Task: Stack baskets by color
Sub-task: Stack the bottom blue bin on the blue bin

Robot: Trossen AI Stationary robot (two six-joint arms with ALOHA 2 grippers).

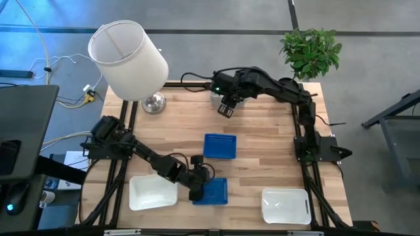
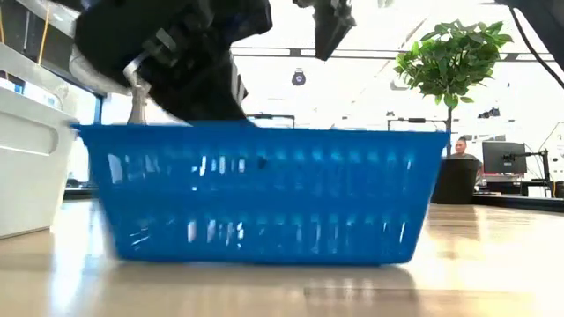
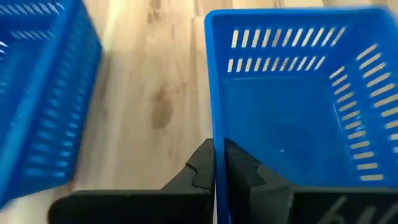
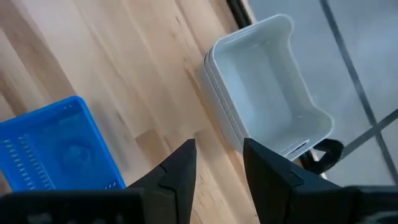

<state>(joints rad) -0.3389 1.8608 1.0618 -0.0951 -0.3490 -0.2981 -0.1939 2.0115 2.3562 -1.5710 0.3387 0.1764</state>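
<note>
- Blue baskets are not yet stacked: one blue basket (image 1: 220,145) sits alone near the middle of the bench (image 1: 262,131), and another, the near blue basket (image 1: 211,191), lies toward the front edge, well apart from the first.
- My left end effector (image 1: 197,193) is clamped narrow on the side wall of that near blue basket; in the left wrist view my fingers (image 3: 239,168) pinch its rim, one inside and one outside.
- I judge this as the start of the blue pile: the basket is gripped but appears to rest on the wood, so lifting it and nesting it with the middle one is all ahead.
- White baskets are also apart: one white basket (image 1: 153,193) lies just beside my left arm at the front, and a second white basket (image 1: 285,205) sits at the front right corner. From the right wrist view another at the back edge looks like more than one nested together, though I cannot be sure.
- My right end effector (image 1: 226,109) hovers over the back of the bench with its jaws part open and nothing between them.
- Pale wooden planks make up the bench, framed in black rails; a lamp with a large white lampshade (image 1: 128,59) stands at its back left corner.
- Beyond, a grey floor, cables, a potted plant (image 1: 310,52) by the back right corner, and a seated person (image 2: 460,150) far off.
</note>
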